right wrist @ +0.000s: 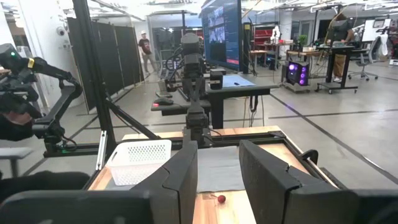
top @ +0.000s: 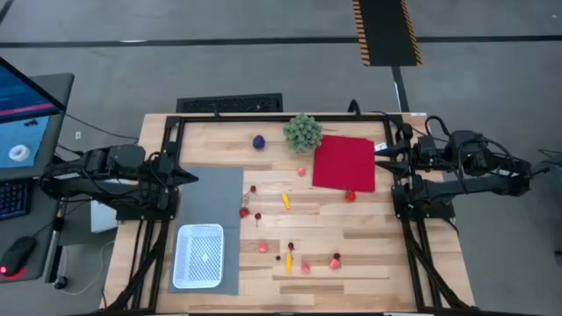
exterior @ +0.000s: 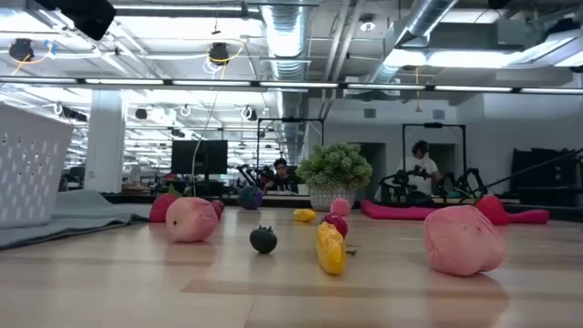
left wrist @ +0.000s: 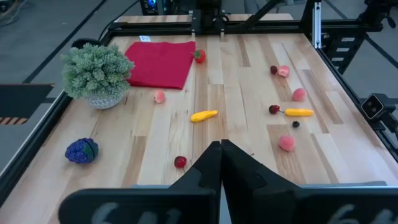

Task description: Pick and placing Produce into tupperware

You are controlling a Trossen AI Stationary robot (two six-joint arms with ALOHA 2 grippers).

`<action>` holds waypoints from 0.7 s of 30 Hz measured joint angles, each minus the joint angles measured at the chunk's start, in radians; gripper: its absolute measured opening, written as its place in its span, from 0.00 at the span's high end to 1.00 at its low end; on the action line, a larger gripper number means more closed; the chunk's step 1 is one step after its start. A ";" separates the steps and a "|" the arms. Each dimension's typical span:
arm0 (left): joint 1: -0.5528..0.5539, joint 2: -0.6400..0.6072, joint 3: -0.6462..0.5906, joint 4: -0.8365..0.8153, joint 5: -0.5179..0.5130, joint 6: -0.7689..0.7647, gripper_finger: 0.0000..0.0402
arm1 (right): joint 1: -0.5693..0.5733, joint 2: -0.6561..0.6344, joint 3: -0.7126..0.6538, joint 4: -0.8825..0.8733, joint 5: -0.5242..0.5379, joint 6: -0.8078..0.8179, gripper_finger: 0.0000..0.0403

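The produce lies scattered over the wooden table: a purple ball (top: 259, 141), a yellow piece (top: 285, 200), a red piece (top: 350, 196) at the red cloth's edge, and several small pink and red pieces (top: 306, 263) toward the near edge. The white mesh tupperware (top: 199, 255) stands on the grey mat at the near left. My left gripper (top: 191, 176) hovers shut above the mat's far left part; its fingers meet in the left wrist view (left wrist: 221, 149). My right gripper (top: 379, 151) is raised at the right edge, open (right wrist: 219, 168), with nothing between its fingers.
A green bushy plant (top: 303, 132) in a pot stands at the far middle, beside a red cloth square (top: 344, 162). The grey mat (top: 215, 189) covers the left side. A black metal frame (top: 263, 117) rims the table. A monitor and keyboard (top: 18, 132) sit beyond the left edge.
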 joint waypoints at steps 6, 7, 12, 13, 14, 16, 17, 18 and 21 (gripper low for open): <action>0.000 0.000 0.000 0.000 -0.017 0.022 1.00 | 0.000 0.000 0.000 0.000 0.000 0.000 0.64; 0.000 0.000 0.000 0.001 -0.020 0.014 1.00 | 0.000 0.000 0.000 0.000 0.000 0.000 0.64; 0.000 0.000 0.000 0.015 -0.021 -0.018 1.00 | 0.000 0.000 0.000 0.000 0.000 0.000 0.64; 0.000 0.000 0.000 0.024 -0.021 -0.033 1.00 | 0.000 0.000 0.000 0.000 0.000 0.000 0.64; 0.000 0.000 0.000 0.034 -0.021 -0.045 1.00 | 0.000 0.000 0.000 0.000 0.000 0.000 0.64; 0.000 0.000 -0.001 0.072 -0.022 -0.048 1.00 | 0.000 0.000 0.000 0.000 0.000 0.000 0.64; 0.000 0.000 -0.001 0.098 -0.022 -0.048 1.00 | 0.000 0.000 0.000 0.000 0.000 -0.012 0.64; 0.000 0.000 -0.001 0.117 -0.022 -0.048 1.00 | -0.001 0.000 0.000 0.003 0.000 -0.062 0.64; 0.000 0.001 -0.001 0.196 -0.023 -0.067 1.00 | -0.002 0.000 0.000 0.027 0.000 -0.225 0.64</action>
